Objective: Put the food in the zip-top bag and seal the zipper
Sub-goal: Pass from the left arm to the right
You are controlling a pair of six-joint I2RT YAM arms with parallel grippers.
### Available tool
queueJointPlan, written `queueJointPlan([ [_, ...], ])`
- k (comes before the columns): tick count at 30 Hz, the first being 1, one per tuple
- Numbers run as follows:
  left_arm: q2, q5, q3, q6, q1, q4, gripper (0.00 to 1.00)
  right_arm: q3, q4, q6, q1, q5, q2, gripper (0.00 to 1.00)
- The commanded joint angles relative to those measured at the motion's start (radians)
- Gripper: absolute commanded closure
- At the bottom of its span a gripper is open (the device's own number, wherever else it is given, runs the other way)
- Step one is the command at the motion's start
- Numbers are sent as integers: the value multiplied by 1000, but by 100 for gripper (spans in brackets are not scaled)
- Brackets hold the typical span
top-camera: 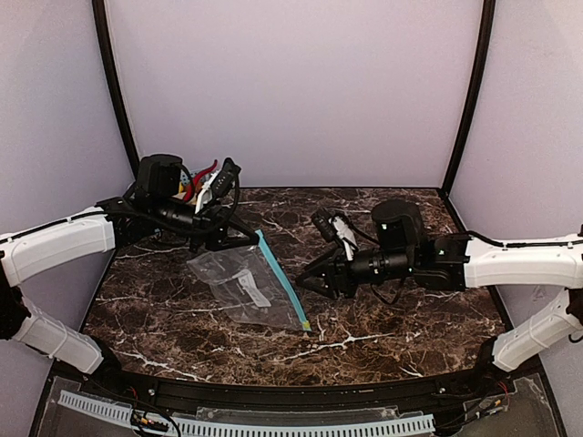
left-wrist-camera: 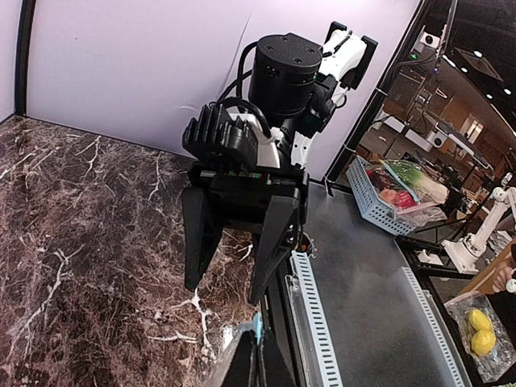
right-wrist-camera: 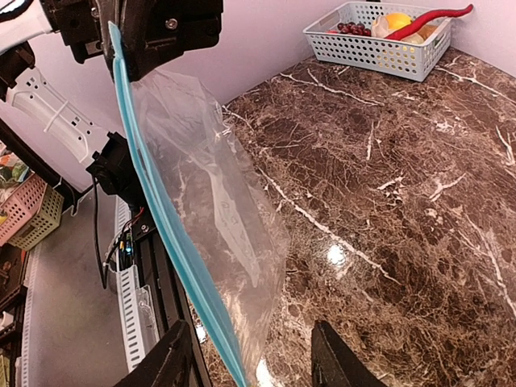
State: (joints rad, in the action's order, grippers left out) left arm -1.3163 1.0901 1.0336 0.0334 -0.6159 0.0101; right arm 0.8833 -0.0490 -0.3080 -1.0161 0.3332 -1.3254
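There is 1 clear zip-top bag (top-camera: 239,284) in the middle of the top view, on the dark marble table (top-camera: 392,328). It has 1 light blue zipper (top-camera: 282,284) along its right edge. The strip slants from the upper left down to the lower right. There are 2 grippers. The left gripper (top-camera: 252,235) is in the upper left of the top view. It is pinched tight on the top end of the zipper and holds that corner up, and the rest of the bag slopes down toward the table. The right gripper (top-camera: 303,280) is just to the right of the zipper, near its middle. Its 2 fingers (right-wrist-camera: 172,363) stand apart and pinch nothing. In the right wrist view the low end of the blue strip runs down between them. I cannot tell if it touches them. There is 1 pale blue basket (right-wrist-camera: 367,44) in the upper right of the right wrist view, well apart from the bag. The food (right-wrist-camera: 395,22) sits inside it. I can make out 3 pieces: 1 bunch of dark grapes (right-wrist-camera: 351,29), 1 yellow-orange round piece (right-wrist-camera: 397,19) and 1 long red piece (right-wrist-camera: 431,15).
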Motion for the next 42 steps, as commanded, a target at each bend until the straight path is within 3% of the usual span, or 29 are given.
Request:
queueJointPlan([
  [1,2,29,31,-11,-6,21,99,5,-28,21,-9,5,-24,52],
  [21,-6,37,33,-5,-8,18,99,32,-44,56,-10,38,-59,57],
  [42,-14,38,36,-3,-8,23,99,16,-92,57,-11,59,-22,50],
])
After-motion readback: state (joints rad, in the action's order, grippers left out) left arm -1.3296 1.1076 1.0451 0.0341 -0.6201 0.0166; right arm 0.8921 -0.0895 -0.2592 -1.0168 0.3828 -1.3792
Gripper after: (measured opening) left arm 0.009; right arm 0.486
